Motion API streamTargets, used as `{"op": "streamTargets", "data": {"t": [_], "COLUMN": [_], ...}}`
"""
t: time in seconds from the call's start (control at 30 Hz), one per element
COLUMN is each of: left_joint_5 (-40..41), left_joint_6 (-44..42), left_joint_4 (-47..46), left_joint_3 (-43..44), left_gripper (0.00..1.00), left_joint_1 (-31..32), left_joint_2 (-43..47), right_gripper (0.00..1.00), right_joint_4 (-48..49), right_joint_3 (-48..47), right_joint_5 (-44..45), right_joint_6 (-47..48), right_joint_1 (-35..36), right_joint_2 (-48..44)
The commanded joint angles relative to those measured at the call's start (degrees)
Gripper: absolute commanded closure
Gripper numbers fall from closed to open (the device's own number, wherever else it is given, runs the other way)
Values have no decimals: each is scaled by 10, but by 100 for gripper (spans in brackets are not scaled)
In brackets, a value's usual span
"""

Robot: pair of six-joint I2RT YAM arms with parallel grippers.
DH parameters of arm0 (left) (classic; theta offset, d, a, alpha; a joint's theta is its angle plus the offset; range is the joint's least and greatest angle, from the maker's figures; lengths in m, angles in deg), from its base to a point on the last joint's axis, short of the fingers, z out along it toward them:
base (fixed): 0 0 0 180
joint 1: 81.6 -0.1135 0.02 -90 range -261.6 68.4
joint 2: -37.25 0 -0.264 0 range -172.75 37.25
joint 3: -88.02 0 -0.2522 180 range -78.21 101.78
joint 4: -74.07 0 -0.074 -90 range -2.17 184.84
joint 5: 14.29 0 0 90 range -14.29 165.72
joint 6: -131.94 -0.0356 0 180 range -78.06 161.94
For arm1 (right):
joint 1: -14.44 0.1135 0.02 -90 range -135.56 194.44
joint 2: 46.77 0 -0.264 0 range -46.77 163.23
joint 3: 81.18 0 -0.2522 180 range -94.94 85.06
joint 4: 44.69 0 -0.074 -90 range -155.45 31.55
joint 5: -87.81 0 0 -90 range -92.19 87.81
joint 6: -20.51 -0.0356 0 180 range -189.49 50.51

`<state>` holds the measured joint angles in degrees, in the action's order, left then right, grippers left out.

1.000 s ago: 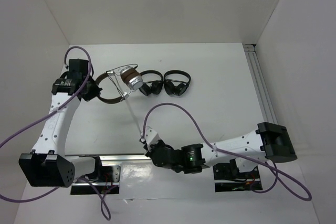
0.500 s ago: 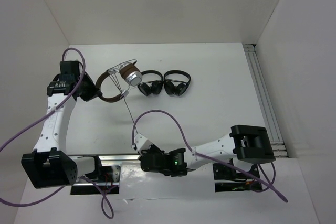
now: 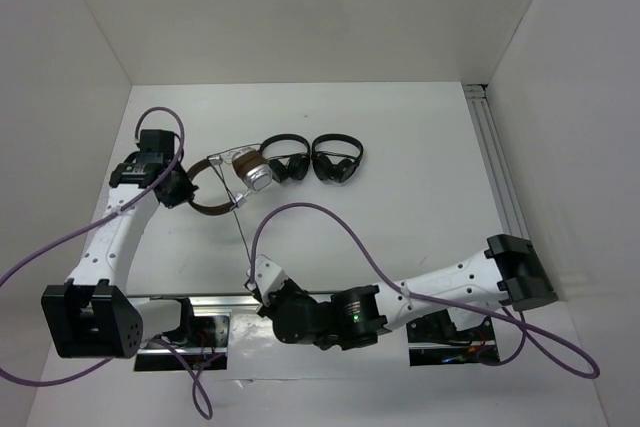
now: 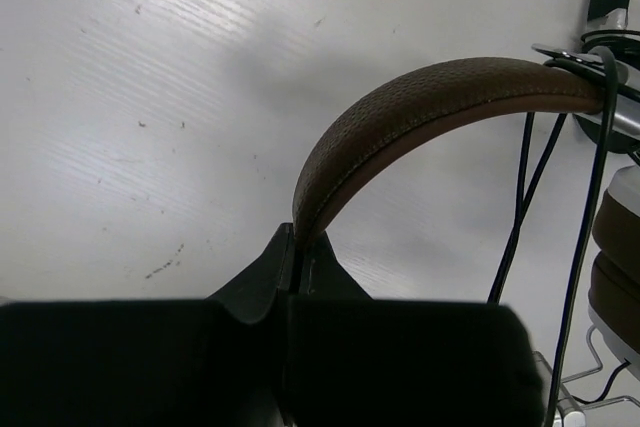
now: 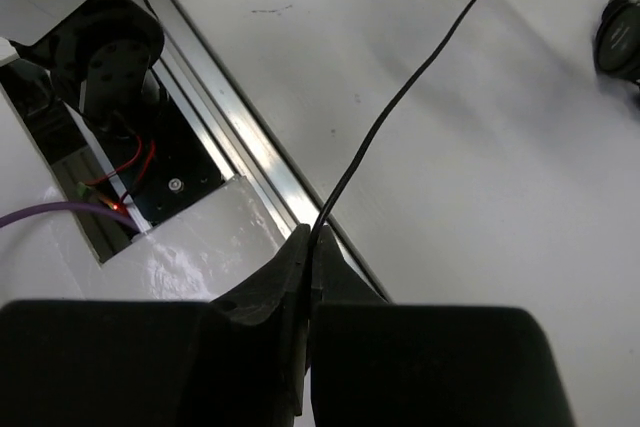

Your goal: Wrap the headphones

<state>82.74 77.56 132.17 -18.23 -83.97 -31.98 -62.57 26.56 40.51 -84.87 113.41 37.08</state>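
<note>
The headphones [image 3: 232,179] have a brown headband [image 4: 420,112] and silver-and-brown earcups; they are at the left middle of the table. My left gripper [image 3: 180,190] is shut on the brown headband, as the left wrist view [image 4: 298,239] shows. Turns of the thin black cable [image 4: 522,197] cross the headband near the earcups. The cable [image 3: 243,232] runs taut from the earcups down to my right gripper [image 3: 258,272], which is shut on the cable [image 5: 400,97] near the table's front rail; the right wrist view [image 5: 313,235] shows the pinch.
Two small all-black folded headphones [image 3: 288,168] [image 3: 338,161] lie right of the brown pair. A metal rail [image 3: 215,299] and the arm bases run along the near edge. A rail [image 3: 497,172] lines the right wall. White walls enclose the table.
My left gripper has moved lower with the headband. My right arm has raised its gripper, still at the front rail with the cable.
</note>
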Motion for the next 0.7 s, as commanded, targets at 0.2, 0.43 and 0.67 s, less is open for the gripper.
{"op": "streamTargets", "data": {"t": [0.2,0.43,0.67], "left_joint_5": [196,291,306], "left_joint_6": [-16,17,23], "left_joint_4": [-7,63,73], "left_joint_3": [25,25,14], "left_gripper": [100,100,100], "left_joint_1": [182,334,466], "left_joint_2": [45,21,15], "right_gripper": [100,100,100], "right_joint_4": [-87,-128,-146], "right_joint_3": [-75,-99,-93], "right_joint_5": [20,13,-9], "right_joint_6": [76,122,141], "right_joint_1": [-26,-98,-155], "right_joint_2": [-27,-86,-145]}}
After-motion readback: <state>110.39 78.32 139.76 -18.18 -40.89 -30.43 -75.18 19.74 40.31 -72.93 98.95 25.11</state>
